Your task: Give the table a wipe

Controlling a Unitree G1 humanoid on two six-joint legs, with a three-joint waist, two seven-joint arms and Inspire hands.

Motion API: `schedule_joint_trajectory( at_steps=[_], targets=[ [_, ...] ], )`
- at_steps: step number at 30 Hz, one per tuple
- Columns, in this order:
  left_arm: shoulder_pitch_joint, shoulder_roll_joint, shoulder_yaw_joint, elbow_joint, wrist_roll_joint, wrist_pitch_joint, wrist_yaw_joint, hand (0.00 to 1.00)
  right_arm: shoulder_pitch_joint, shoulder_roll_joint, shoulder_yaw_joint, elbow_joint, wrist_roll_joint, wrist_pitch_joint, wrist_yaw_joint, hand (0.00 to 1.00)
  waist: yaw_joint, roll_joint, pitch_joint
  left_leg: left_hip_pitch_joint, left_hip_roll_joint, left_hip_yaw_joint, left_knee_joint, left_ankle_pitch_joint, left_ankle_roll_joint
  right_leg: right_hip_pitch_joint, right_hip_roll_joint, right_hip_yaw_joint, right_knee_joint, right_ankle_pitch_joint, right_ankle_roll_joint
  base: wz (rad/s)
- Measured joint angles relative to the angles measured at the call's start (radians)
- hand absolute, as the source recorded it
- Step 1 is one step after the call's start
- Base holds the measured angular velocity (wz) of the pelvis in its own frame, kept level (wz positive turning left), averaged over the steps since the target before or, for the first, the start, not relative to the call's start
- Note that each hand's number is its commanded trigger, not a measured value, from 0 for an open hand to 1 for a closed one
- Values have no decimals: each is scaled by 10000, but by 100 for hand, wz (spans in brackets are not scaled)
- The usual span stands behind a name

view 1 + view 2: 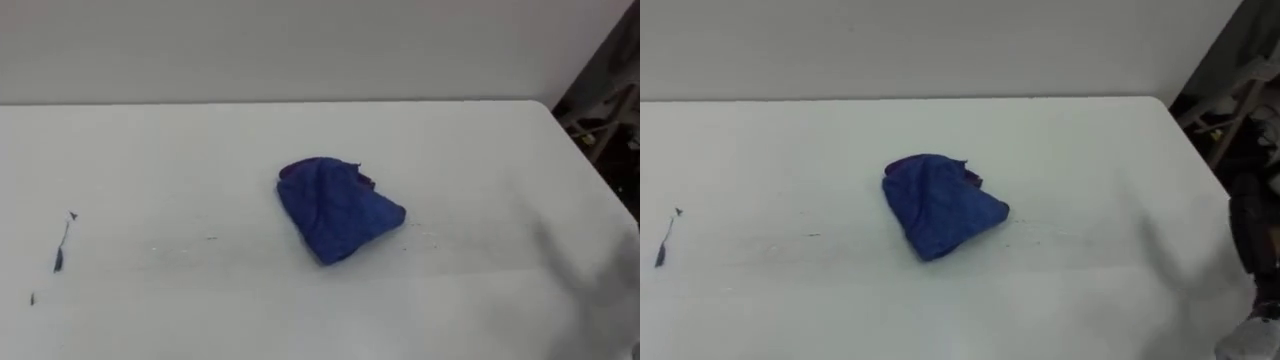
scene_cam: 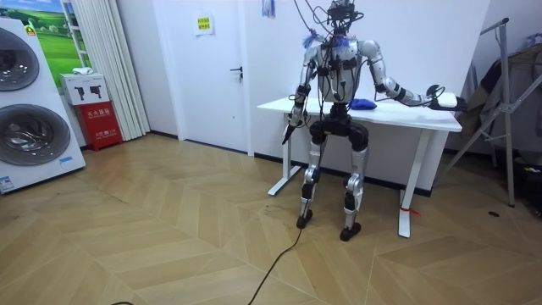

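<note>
White table (image 1: 150,150) spans the eye views, and in the room view the robot stands close against its long side, facing the wall. A crumpled blue cloth (image 1: 335,208) lies loose near the middle of the tabletop, with neither hand on it. The right hand (image 2: 444,99) reaches out over the table's right end, well apart from the cloth, its fingers too blurred to tell. The left hand (image 2: 290,131) hangs low by the table's left end, too small to read. Thin dark marks (image 1: 58,260) streak the tabletop far left of the cloth
</note>
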Motion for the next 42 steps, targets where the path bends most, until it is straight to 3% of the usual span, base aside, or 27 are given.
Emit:
schedule_joint_trajectory(
  at_steps=[4,7,12,17,19,25,29,32,34,37,40,42],
  targets=[
    [37,102,167,-3,-5,-3,-2,0,372,-24,-359,552,1428,-28,-671,0,-160,-87,-24,28,6,91,12,-5,-5,-24,17,114,16,1,0,-6],
    [-4,150,168,4,-3,-23,-2,0,358,-310,-616,1639,2352,-25,-909,0,-326,-70,-15,24,13,95,6,-36,9,-75,24,133,81,1,-1,-1],
    [44,139,198,56,-5,-16,-84,0,827,-334,-1523,2272,4041,-7,-1331,0,-427,-31,-10,26,29,222,32,-82,15,-154,48,259,141,0,-1,-7],
    [137,147,391,30,-123,-18,-88,0,1248,-340,-1785,2963,5460,-15,-1539,0,-653,33,16,21,30,324,26,-91,17,-228,71,366,137,-3,-1,-7],
    [202,147,395,33,-131,-17,-88,0,1448,-339,-1915,3778,6294,3,-1552,0,-665,-18,-13,-1,28,378,14,-100,20,-288,72,421,151,-6,2,-6],
    [394,143,404,73,-126,36,-79,0,1909,-242,-1940,4700,7565,336,-1572,0,-792,16,-37,-5,20,381,42,-179,42,-287,72,460,138,-25,30,-1],
    [308,130,348,279,-90,209,-101,0,1979,-56,-1854,5001,7644,440,-1457,0,-844,111,-41,-17,25,382,43,-197,43,-285,72,431,129,-25,30,0],
    [200,83,268,594,20,218,-117,0,2171,470,-1578,5263,7118,629,-1106,0,-826,189,-76,-2,33,348,44,-203,37,-243,75,387,139,-25,30,2],
    [183,49,78,828,4,288,-111,0,2303,889,-800,5406,6986,975,-653,0,-807,322,-112,11,34,348,67,-214,37,-228,73,384,151,-24,30,0],
    [23,-58,-280,1121,50,383,-74,0,2248,1161,319,5721,5956,1193,-117,0,-753,423,-87,23,40,348,101,-306,40,-186,70,380,162,-24,32,-2],
    [-440,-171,-863,1724,109,401,-8,0,2053,1414,2044,5704,4827,1452,442,0,-423,597,-64,54,38,383,101,-318,40,-183,77,431,159,-21,31,-4],
    [-654,-291,-1202,1932,107,406,19,0,1741,1448,2553,5682,4466,1461,544,0,-217,731,-43,84,41,454,91,-326,44,-183,84,457,152,-16,34,-5]
  ],
)
